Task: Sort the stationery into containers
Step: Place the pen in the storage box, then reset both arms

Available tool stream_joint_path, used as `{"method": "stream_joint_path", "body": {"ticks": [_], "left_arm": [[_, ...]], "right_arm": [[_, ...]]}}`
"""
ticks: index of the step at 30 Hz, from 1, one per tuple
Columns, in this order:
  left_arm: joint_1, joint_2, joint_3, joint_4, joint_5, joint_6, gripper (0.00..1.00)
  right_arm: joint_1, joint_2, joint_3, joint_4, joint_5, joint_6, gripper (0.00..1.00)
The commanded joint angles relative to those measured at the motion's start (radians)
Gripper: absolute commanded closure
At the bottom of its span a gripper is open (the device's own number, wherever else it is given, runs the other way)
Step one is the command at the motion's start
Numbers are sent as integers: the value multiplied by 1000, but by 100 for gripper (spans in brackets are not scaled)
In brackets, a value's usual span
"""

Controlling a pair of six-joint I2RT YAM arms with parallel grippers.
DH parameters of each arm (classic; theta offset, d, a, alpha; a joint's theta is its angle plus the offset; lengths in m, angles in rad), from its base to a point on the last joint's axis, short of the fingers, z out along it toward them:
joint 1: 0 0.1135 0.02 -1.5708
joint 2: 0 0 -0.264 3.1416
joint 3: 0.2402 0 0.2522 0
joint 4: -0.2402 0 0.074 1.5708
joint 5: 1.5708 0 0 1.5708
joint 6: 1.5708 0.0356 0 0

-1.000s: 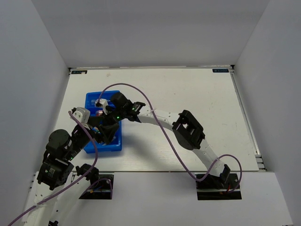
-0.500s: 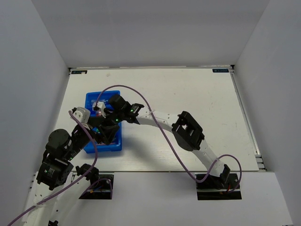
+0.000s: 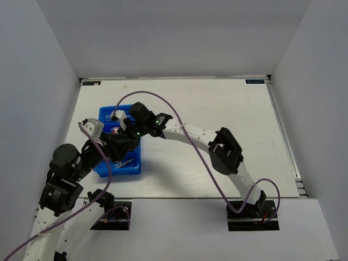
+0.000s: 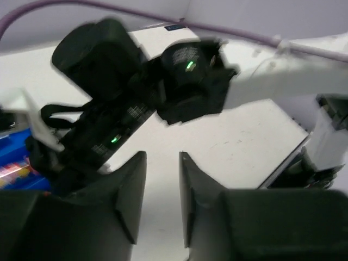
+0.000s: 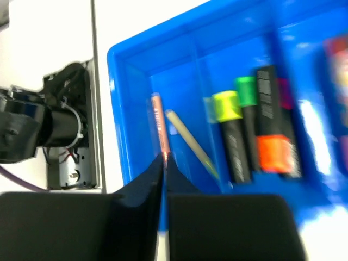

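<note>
Bright blue shallow plastic tray (image 5: 123, 125): 2 thin pencil-like sticks (image 5: 163, 128) in one compartment, 4 black highlighters (image 5: 255, 130) in the next, all lengthwise. Cream stick (image 5: 190, 142) slanted. Right gripper (image 5: 165, 161) pinched closed, tips at pink stick (image 5: 159, 122) near end, contact unclear. Left gripper (image 4: 162, 159) partly apart, empty.

White table (image 3: 217, 119), pale grey walls (image 3: 179, 38) boxing it in.
Small blue label (image 3: 254, 81) at its far right corner, a dark label (image 3: 92, 83) far left.
</note>
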Motion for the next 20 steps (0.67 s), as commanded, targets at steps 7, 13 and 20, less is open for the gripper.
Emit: {"method": "stream_joint_path", "body": {"ticks": [7, 13, 20], "left_arm": [[0, 147, -5, 28, 136, 8, 97], [-2, 240, -142, 40, 6, -20, 0], [-37, 461, -160, 67, -34, 31, 0]], "right_arm": [[-278, -291, 46, -387, 268, -14, 10], [-398, -542, -267, -485, 675, -37, 10], [-405, -1070, -828, -216, 791, -203, 10]]}}
